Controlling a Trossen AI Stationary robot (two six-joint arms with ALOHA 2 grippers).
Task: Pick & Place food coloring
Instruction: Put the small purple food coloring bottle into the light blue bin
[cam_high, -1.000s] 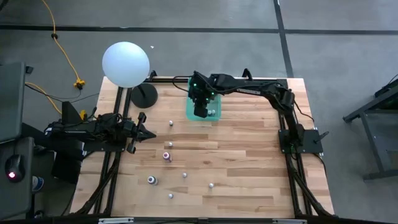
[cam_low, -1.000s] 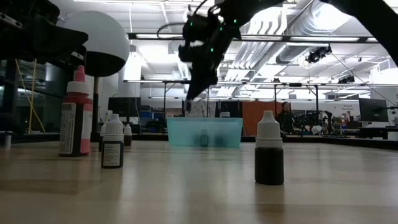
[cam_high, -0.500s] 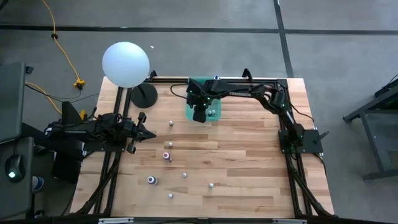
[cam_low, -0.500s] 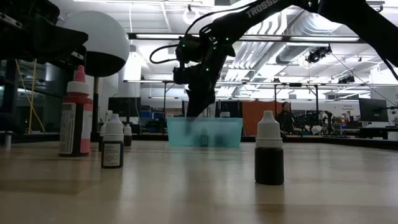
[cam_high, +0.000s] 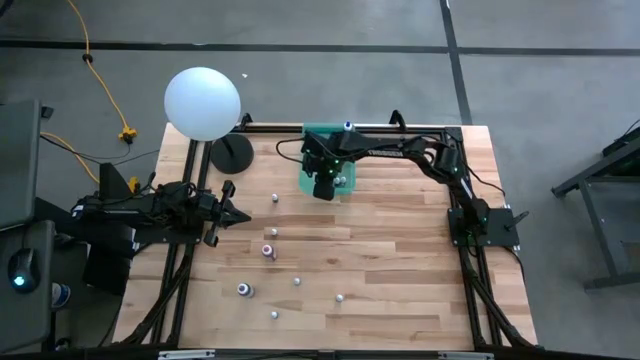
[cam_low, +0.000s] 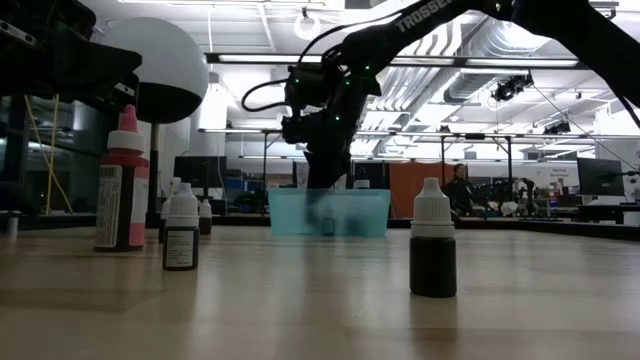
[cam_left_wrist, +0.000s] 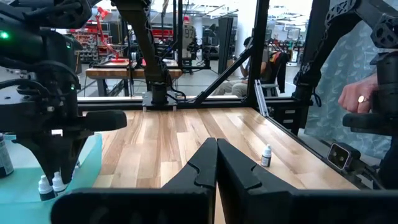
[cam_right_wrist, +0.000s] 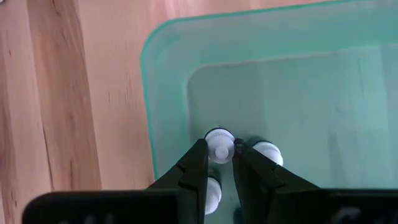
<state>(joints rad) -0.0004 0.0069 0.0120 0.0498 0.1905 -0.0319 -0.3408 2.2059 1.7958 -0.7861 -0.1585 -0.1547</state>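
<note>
My right gripper (cam_right_wrist: 219, 151) reaches down into the teal bin (cam_high: 309, 180) at the table's far side, shut on a small white-capped food coloring bottle (cam_right_wrist: 219, 140). Two more bottles (cam_right_wrist: 267, 152) stand in the bin beside it. Several small bottles (cam_high: 268, 250) stand upright on the wood between the arms; in the low view a pink-red one (cam_low: 122, 180) and a dark one (cam_low: 433, 240) stand nearest. My left gripper (cam_high: 238, 213) waits shut at the table's left, level, touching nothing. My right gripper pinches the small bottle at its white cap (cam_right_wrist: 217, 135) between the two fingertips (cam_right_wrist: 198, 155). The fingers come from above, slanting down into the bin. The bottle stands upright between them, low inside the bin; whether its base rests on the bin floor I cannot tell.
A large white ball (cam_high: 203, 102) on a black stand (cam_high: 231, 153) rises at the far left corner. The bin's walls (cam_low: 328, 212) close in around my right gripper. A person's hand (cam_left_wrist: 364, 99) shows beyond the table's near edge.
My right gripper has come down from above the teal bin into it, tipping a little steeper, with the small bottle still between its fingers.
</note>
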